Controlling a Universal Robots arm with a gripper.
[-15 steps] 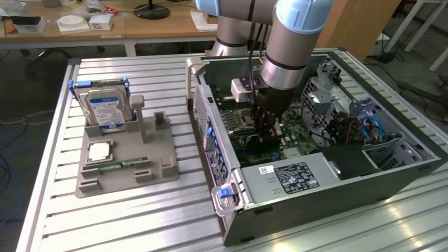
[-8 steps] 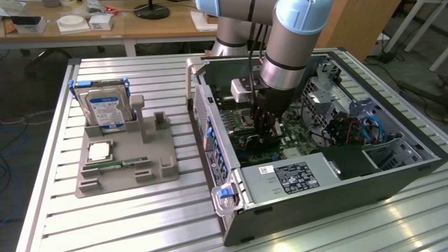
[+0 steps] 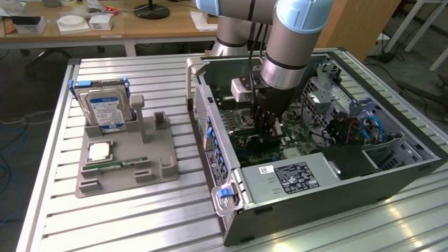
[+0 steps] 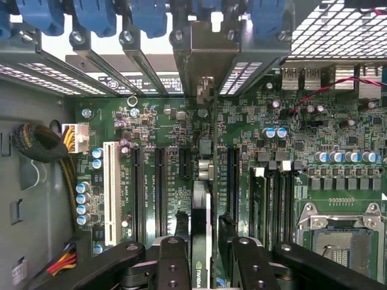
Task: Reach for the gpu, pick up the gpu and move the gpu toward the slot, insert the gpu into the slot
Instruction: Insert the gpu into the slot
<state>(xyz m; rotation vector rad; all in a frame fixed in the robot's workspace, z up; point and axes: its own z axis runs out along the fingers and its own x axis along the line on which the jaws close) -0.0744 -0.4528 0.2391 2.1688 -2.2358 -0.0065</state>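
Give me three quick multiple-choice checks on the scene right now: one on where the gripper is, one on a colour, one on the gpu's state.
1. Where is the gripper?
A. Over the grey tray
B. Down inside the open computer case
C. Above the wooden desk

2. What colour is the label on the hard drive?
A. Red
B. Yellow
C. Blue

3. How does the gpu stand?
A. Flat on the tray
B. On edge over the motherboard, between the fingers
C. Leaning on the case's outer wall

Answers: B, the arm reaches down into the case; C, the upright drive on the tray has a blue label; B, the wrist view shows its edge running up from between the fingers.
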